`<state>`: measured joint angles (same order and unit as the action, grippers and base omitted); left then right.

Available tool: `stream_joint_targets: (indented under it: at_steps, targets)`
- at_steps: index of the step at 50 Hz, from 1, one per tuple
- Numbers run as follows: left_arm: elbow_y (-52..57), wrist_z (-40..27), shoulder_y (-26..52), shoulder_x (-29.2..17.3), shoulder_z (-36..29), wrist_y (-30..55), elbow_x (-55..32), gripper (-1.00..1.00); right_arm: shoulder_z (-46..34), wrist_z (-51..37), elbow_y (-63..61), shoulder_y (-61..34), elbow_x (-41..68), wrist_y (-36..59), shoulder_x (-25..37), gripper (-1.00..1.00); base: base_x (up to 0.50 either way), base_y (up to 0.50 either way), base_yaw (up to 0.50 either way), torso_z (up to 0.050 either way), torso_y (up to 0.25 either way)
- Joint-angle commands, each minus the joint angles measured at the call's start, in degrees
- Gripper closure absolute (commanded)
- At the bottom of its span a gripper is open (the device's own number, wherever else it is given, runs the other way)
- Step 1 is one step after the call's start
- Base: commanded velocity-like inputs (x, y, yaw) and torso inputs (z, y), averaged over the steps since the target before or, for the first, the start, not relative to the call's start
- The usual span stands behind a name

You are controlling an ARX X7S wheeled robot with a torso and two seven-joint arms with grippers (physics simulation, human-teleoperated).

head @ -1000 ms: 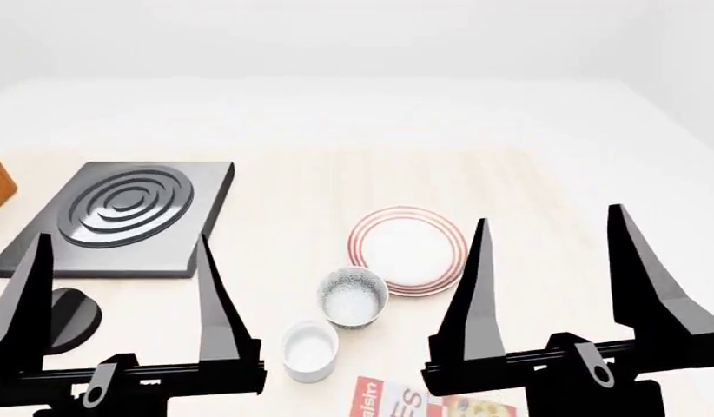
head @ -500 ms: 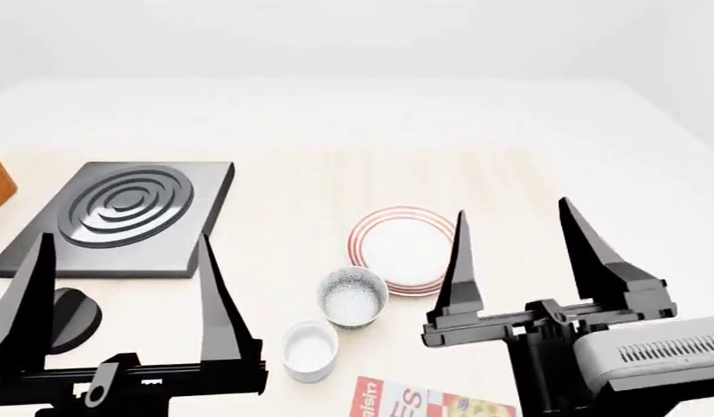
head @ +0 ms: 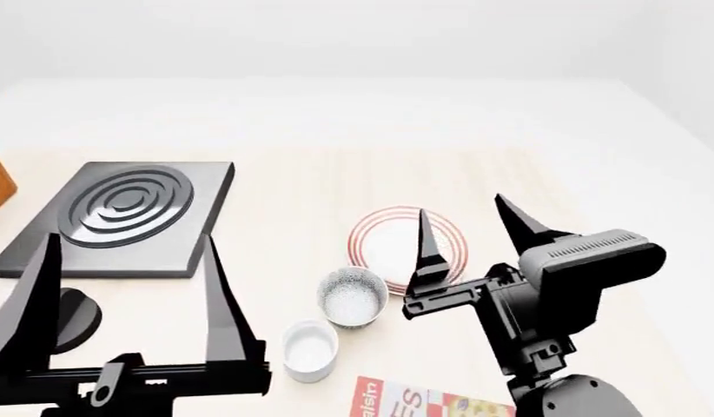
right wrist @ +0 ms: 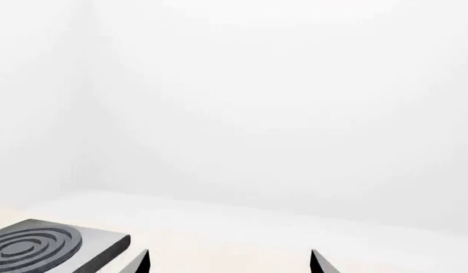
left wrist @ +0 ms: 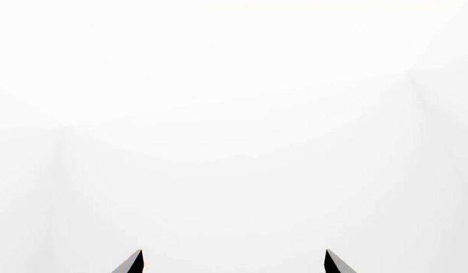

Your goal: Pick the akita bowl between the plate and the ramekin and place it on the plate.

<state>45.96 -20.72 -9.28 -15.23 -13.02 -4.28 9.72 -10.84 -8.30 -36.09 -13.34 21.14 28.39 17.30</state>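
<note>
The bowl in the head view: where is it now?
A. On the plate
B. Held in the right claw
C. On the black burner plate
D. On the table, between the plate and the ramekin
D: the bowl sits on the table, with the plate on its far right side and the ramekin on its near left side, and neither open claw touches it.

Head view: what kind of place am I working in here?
Probably a simulated kitchen counter: a black hob, a red-ringed plate, a speckled bowl and a white ramekin on a pale top, plain white walls behind.
</note>
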Motion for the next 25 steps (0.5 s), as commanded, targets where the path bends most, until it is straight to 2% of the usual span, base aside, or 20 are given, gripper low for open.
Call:
stream_joint_targets:
  at_steps: [1, 9, 19, 25]
  targets:
    - [-0.19, 1.23, -0.24, 0.9, 1.13, -0.41, 0.24, -1.0, 0.12, 2.24, 3.19, -5.34, 2.31, 6.02, -1.31, -1.0, 0.0, 0.0, 0.0, 0.0, 0.0]
    - [-0.18, 0.97, -0.27, 0.66, 0.96, -0.46, 0.2, -1.0, -1.05, 1.51, 5.67, -6.14, 4.12, 9.12, -3.01, -1.0, 0.0, 0.0, 0.0, 0.0, 0.0]
    - [-0.32, 0.61, -0.38, 0.34, 0.81, -0.63, 0.16, -1.0, 1.82, -2.01, 7.34, -6.92, 9.87, 16.63, -5.84, -1.0, 0.0, 0.0, 0.0, 0.0, 0.0]
    - [-0.28, 0.52, -0.24, 0.26, 0.58, -0.37, 0.21, -1.0, 1.05, -2.17, 7.87, -5.78, 10.11, 16.72, -6.08, -1.0, 0.0, 0.0, 0.0, 0.0, 0.0]
